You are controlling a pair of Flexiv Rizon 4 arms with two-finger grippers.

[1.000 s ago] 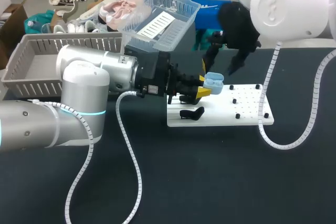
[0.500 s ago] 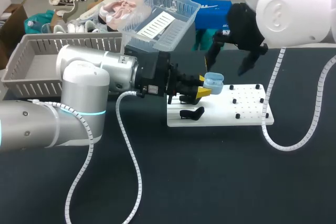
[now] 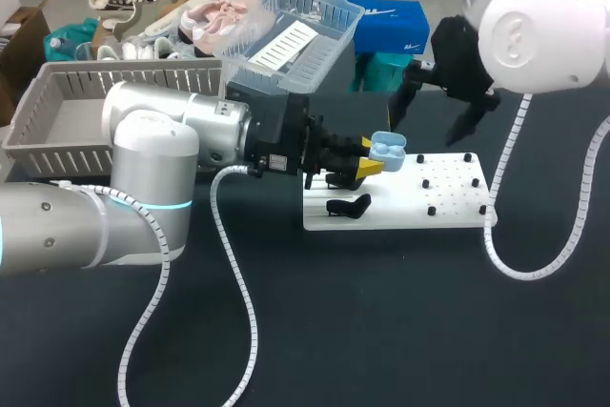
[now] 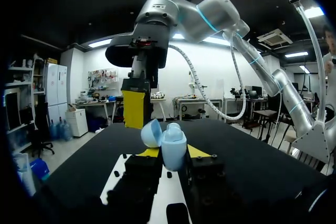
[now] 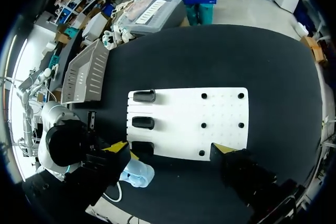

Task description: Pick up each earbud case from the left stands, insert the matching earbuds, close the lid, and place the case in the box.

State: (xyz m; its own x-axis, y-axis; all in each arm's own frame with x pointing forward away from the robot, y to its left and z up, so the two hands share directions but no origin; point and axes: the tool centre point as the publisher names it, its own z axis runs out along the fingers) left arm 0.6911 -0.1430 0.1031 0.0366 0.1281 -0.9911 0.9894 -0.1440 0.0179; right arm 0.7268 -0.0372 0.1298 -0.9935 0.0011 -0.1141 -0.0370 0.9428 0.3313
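My left arm (image 3: pixel 152 154) grips the earbud case (image 3: pixel 388 148) in its jaws, lid open, raised beside the black stands (image 3: pixel 348 206) of the white board (image 3: pixel 448 221). I judge it should hold the case level and steady. Further right, small black dots (image 3: pixel 431 210), probably pegs, sit on the board. The right arm (image 3: pixel 457 54) hangs above them, jaws spread wide, and should move to the case and close its lid gently.

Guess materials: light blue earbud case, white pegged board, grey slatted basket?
The light blue earbud case looks like smooth moulded plastic, softly glossy. The white pegged board: rigid flat matte sheet, plastic or painted panel, unclear. The grey slatted basket: matte moulded plastic, judging by thin uniform ribs.
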